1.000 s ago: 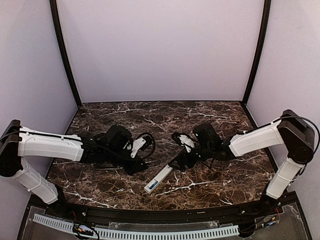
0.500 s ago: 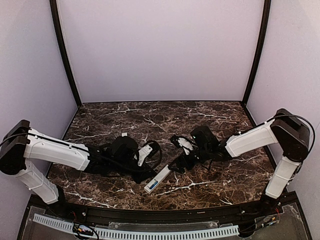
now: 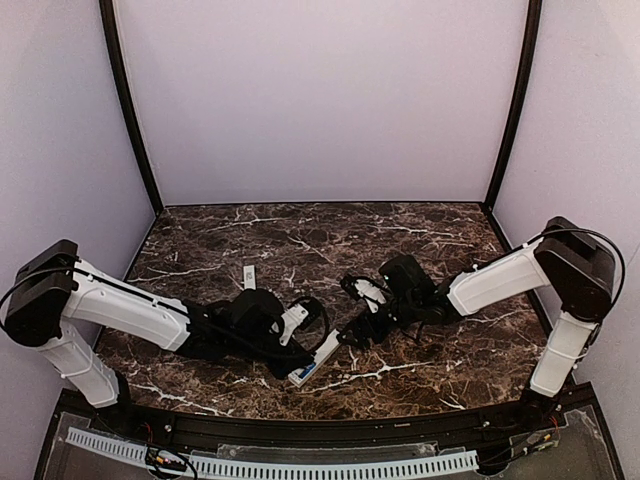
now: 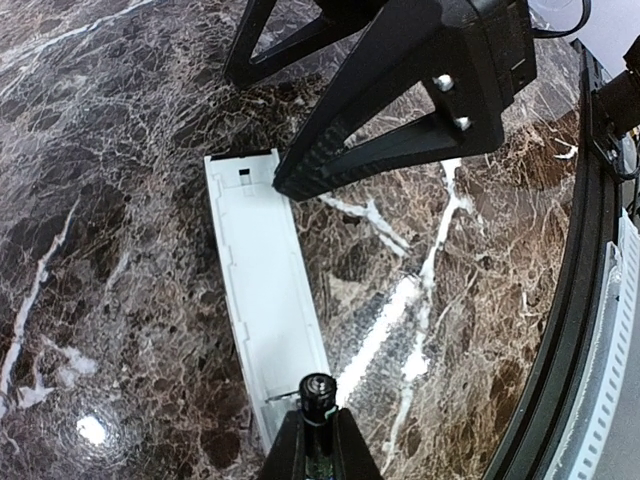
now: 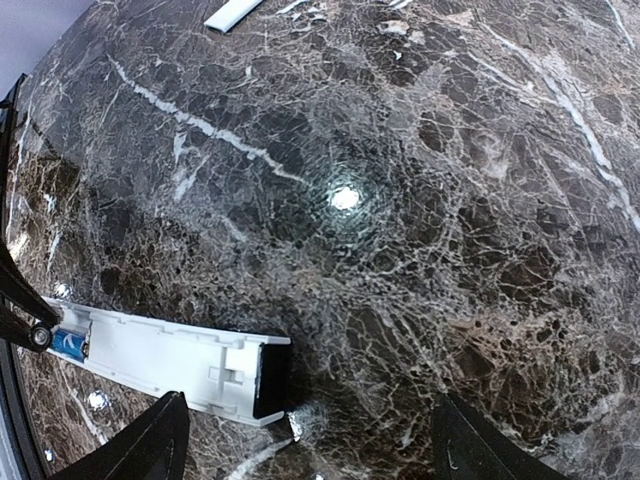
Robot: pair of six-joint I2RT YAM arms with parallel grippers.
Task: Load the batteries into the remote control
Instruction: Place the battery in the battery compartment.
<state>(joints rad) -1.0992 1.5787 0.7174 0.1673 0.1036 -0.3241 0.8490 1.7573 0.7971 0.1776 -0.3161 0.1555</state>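
The remote control [image 3: 317, 357] lies slantwise on the marble with its open back up; it shows as a white tray [image 4: 262, 300] with a dark far end [image 5: 272, 380]. A blue battery [image 5: 70, 342] sits in the compartment at its near end. My left gripper [image 4: 317, 420] is shut on another battery [image 4: 318, 392], end-on with its metal cap showing, just over that near end. From above, the left gripper [image 3: 292, 362] is at the remote's near tip. My right gripper [image 5: 315, 450] stands open around the dark end, one finger [image 4: 400, 130] close to the remote's far corner.
A small white strip [image 3: 249, 277] lies flat on the marble behind the left arm, also the strip [image 5: 230, 14] at the top of the right wrist view. The black table rail [image 4: 570, 330] runs close by the near end of the remote.
The left arm has swung right and nearer, bringing its held battery to the remote's near end. The right gripper has shifted slightly left and stays open. The white strip has come into view.
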